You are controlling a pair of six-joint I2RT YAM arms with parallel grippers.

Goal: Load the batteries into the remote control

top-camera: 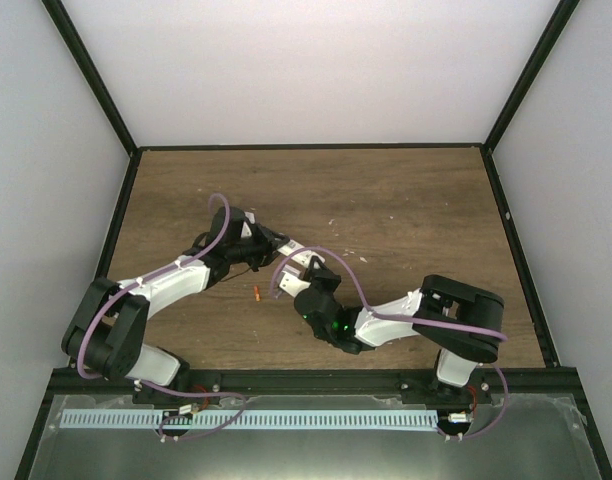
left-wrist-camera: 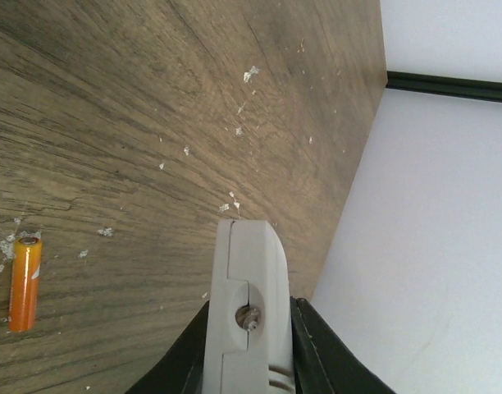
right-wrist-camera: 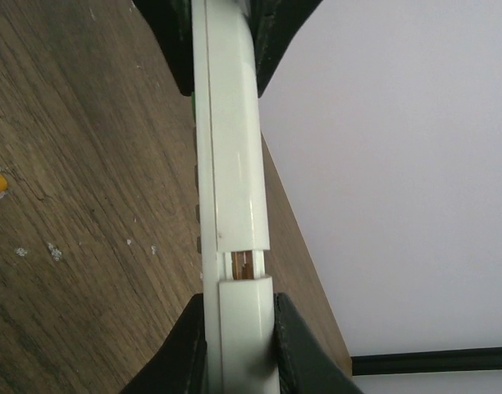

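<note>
1. The brown wood-grain table (top-camera: 406,200) fills the floor of the scene, and both arms reach in to meet near its middle.
2. The small white rectangular plastic remote control (right-wrist-camera: 226,148) is up off the wood, between the two grippers and turned edge-on to the right wrist camera.
3. The left gripper (left-wrist-camera: 249,345) is around one end of the remote, a dark finger to each side, not yet closed on it.
4. The right gripper (right-wrist-camera: 239,332) is clenched on the other end, fingers tight against both faces, so the remote bridges the two tools.
5. Partway along the remote's edge there's a short gap showing something brownish inside; what it is I cannot tell.
6. One tiny orange cylindrical battery (left-wrist-camera: 25,283) lies flat on the table, near and to the left of the gripped remote, apart from both grippers. Only this one is in view.
7. Pale specks (left-wrist-camera: 249,75) are scattered over the wood around the battery and further out.
</note>
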